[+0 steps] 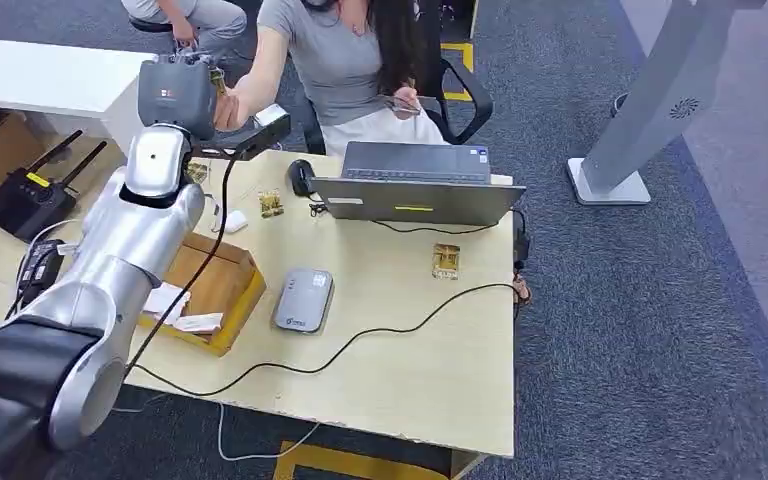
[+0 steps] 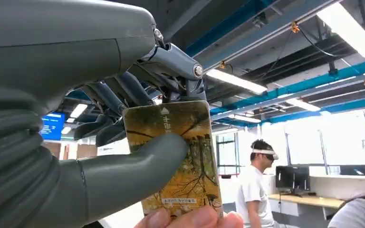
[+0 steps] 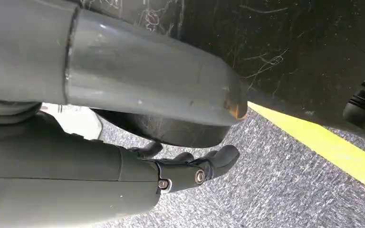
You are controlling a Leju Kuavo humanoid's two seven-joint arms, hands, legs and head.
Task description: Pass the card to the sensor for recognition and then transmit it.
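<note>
My left arm is raised across the table toward a seated person. My left hand (image 1: 182, 92) pinches a yellow card with a tree picture (image 2: 196, 176) between thumb (image 2: 133, 167) and fingers. In the head view the card (image 1: 219, 82) shows as a sliver beside the hand. The person's hand (image 1: 230, 108) reaches up to it, and their fingertips (image 2: 190, 219) touch the card's free edge. The grey card sensor (image 1: 303, 299) lies on the table, well below and behind the hand. My right hand (image 3: 180, 161) hangs over the carpet floor, holding nothing, fingers loosely bent.
An open laptop (image 1: 415, 185) stands at the table's far side. A cardboard box (image 1: 218, 285) sits left of the sensor, under my left arm. Another yellow card (image 1: 446, 260) and small cards (image 1: 271, 204) lie on the tabletop (image 1: 430, 360). Black cables cross the table.
</note>
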